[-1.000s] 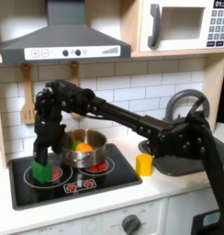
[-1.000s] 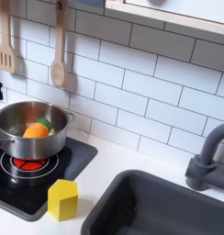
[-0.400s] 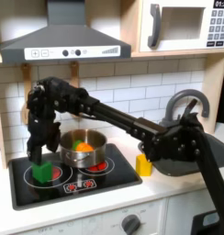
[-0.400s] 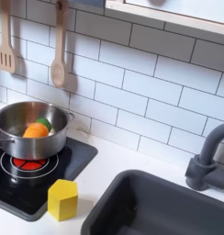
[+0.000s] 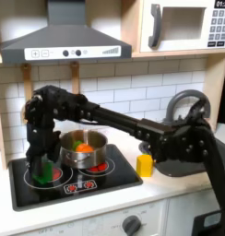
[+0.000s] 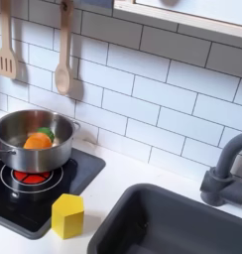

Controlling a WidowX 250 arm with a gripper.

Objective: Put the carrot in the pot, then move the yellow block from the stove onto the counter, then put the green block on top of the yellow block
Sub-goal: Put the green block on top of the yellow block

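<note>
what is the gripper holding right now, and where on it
It cannot be told. In the first exterior view the gripper is down around the green block on the stove, but whether its fingers grip the block is unclear.

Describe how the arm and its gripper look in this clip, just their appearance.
In the first exterior view the arm is all black: boxy links, chunky rounded joints and a bulky black elbow. The gripper is black too, with slim fingers. Image blur hides any markings, but a black cable shows under the forearm.
</note>
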